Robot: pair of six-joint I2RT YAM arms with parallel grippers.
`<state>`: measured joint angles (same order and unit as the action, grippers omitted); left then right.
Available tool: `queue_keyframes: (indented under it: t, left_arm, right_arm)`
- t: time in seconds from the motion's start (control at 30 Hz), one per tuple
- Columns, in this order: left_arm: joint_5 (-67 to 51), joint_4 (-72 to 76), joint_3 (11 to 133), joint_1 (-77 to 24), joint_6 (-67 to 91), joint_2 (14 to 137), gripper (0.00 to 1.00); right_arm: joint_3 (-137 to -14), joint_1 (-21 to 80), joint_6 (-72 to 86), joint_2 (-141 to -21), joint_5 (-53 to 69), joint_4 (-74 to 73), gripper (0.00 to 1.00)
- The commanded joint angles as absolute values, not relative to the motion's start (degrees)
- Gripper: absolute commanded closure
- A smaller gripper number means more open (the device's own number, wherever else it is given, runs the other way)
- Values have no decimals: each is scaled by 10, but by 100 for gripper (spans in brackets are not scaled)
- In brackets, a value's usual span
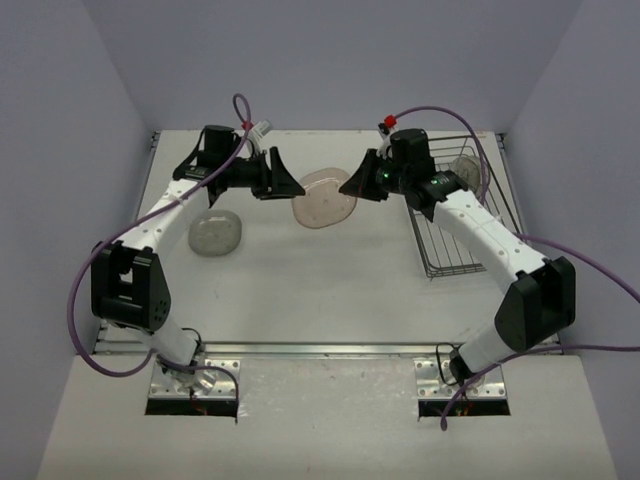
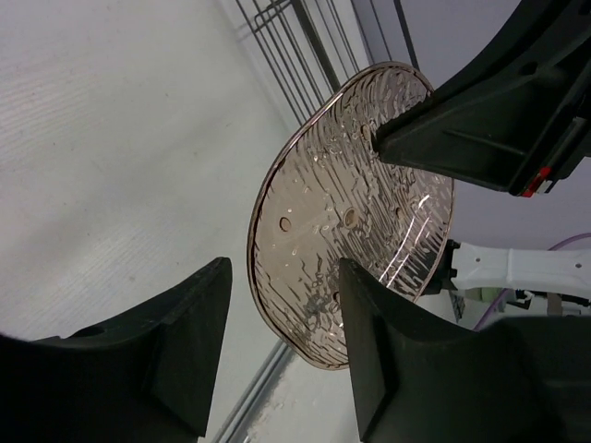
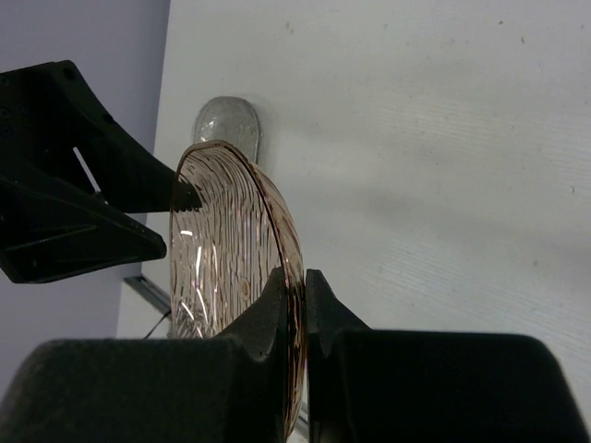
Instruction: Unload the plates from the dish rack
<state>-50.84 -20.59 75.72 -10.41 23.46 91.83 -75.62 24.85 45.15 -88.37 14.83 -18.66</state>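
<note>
**A:** Where is the plate?

**B:** The brown plate (image 1: 325,198) hangs above the far middle of the desk (image 1: 330,290). It is off the surface and out of the dish rack (image 1: 450,255), which stands on the right.

**A:** Who has it?

**B:** The right tool (image 3: 295,277) is clenched on the plate's right rim, with one finger pressed to each face. The left tool (image 2: 284,272) is at the opposite rim with its fingers (image 2: 185,341) apart. The rim sits between them, and a gap shows on at least one side, so I wouldn't call that a grasp yet.

**A:** So what does the next move depend on?

**B:** The plate spans left to right between the two tools, tilted so its face shows from above. The free rim points straight into the left tool's mouth. It looks like a handover: the left tool needs to pinch that rim before the right tool lets go.

**A:** And after that?

**B:** A clear plate (image 1: 215,232) already lies flat on the desk's left side, near the left arm, which makes that arm the likelier one to set this plate down. A pale shape (image 1: 465,165) at the rack's far end may be another plate, but I can't be sure.
</note>
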Motion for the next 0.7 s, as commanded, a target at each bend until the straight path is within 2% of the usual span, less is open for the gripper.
queue_keyframes:
  t: [0.0, 0.27, 0.4, 0.57, 0.6, 0.67]
  left_arm:
    - [-530, -179, 760, -114, 238, 920, 62]
    - [-581, -133, 733, -116, 278, 926, 65]
    - [-602, -112, 730, -116, 296, 929, 80]
    - [-609, -99, 730, -114, 303, 923, 88]
    - [-608, -100, 730, -113, 302, 921, 89]
    - [-597, -109, 726, -103, 292, 914, 93]
  right_arm:
    - [-810, 251, 428, -887, 98, -176, 100]
    - [-848, 255, 416, -898, 79, -183, 100]
    - [-845, 260, 413, -897, 81, -180, 100]
    - [-828, 267, 405, -892, 96, -170, 100]
    - [-824, 268, 402, -892, 98, -168, 95]
    - [-817, 268, 396, -889, 95, -162, 62]
